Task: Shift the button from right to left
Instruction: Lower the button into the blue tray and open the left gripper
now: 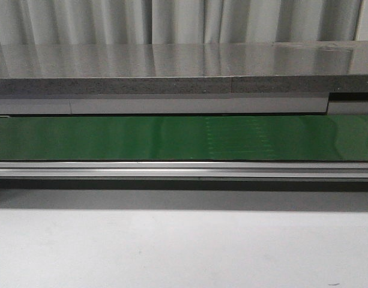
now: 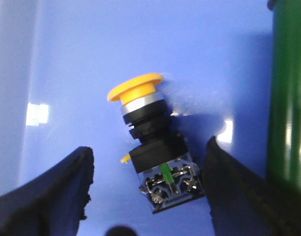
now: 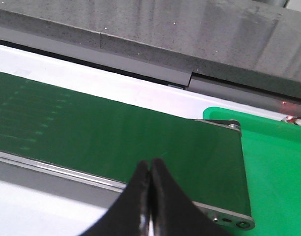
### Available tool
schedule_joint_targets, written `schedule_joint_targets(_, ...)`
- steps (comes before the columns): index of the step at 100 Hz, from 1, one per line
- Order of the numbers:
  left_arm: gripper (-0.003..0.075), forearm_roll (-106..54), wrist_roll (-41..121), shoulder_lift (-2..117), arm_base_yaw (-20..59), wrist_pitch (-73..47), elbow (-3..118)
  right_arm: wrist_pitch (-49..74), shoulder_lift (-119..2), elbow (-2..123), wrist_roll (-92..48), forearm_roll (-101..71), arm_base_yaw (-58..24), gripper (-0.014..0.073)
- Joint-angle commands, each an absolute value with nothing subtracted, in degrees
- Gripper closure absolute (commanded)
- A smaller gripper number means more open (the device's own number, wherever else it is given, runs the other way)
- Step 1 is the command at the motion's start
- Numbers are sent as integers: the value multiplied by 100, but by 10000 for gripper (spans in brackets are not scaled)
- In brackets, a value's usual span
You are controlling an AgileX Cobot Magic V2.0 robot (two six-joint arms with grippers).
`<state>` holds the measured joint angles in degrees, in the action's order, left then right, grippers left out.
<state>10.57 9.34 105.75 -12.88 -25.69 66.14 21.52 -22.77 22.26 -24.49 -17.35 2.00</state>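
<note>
In the left wrist view, the small push-button with a round yellow-orange cap, a silver collar and a black boxy body (image 2: pixel 152 147) lies on its side on a smooth blue surface (image 2: pixel 140 44). Its cap points away from the left hand (image 2: pixel 148 191), and its base, with metal terminals and a thin green mark, faces the camera. A tiny yellow tab shows at one side of the black body.

The left hand is spread wide. Its two black fingers (image 2: pixel 52 191) stand on either side of the button's base, each apart from it, with blue surface showing in both gaps. The button sits between the fingertips, nearer the finger on the green side, and the hand has hold of nothing. A green upright edge (image 2: pixel 287 98) runs along one side of the blue surface.

In the right wrist view, the right hand (image 3: pixel 151 169) has its two black fingers pressed together with nothing between them. It hangs over the near edge of a dark green conveyor belt (image 3: pixel 91 132) framed in silver metal. A bright green tray (image 3: pixel 273 157) lies just past the belt's end.

The front view shows the same green belt (image 1: pixel 171 138) running across, a grey shelf behind it and the pale grey counter (image 1: pixel 184 246) before it; neither hand nor the button appears there.
</note>
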Motion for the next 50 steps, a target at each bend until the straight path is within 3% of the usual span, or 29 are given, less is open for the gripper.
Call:
schedule_joint_targets(1,268,1079,931,10315,-1323,-2400,6807,1720,-2286,2380,-2493,-1796,189,662)
schedule_joint_targets(50,268,678,931,9188,-1263,-2514,6817,1720,-2286,2380,-2493,-1796,189,662)
